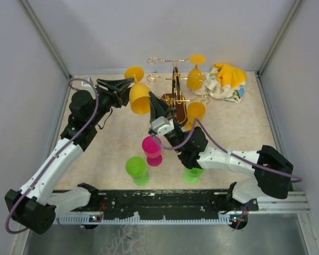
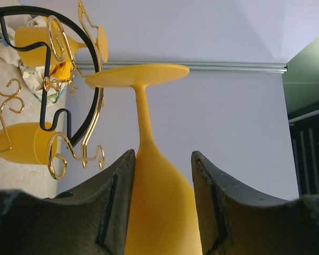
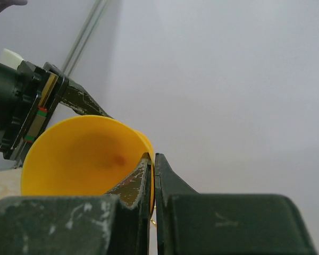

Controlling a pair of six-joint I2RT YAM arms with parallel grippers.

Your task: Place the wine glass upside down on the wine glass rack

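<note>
- Transfer step: the wine glass (image 1: 140,98) is held off the worktop, at nine o'clock of the wine glass rack (image 1: 175,91).
- The left gripper (image 1: 126,85) clamps its bowl, and the right gripper (image 1: 153,104) pinches its rim.
- Next, likely: the right gripper releases, then the foot is hooked.

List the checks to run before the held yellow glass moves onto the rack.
1. Left gripper grips the yellow wine glass: ok, its fingers flank the bowl.
2. Right gripper holds the rim: ok, shut on it.
3. Free hook on the wine glass rack: ok, the hooks on the side facing the glass are bare.
4. Hung yellow glasses out of the path: ok, they hang on the rack's other side.
5. Foot level with a hook: cannot tell.
6. Foot seated in a hook: not ok, the glass is apart from the rack.
</note>
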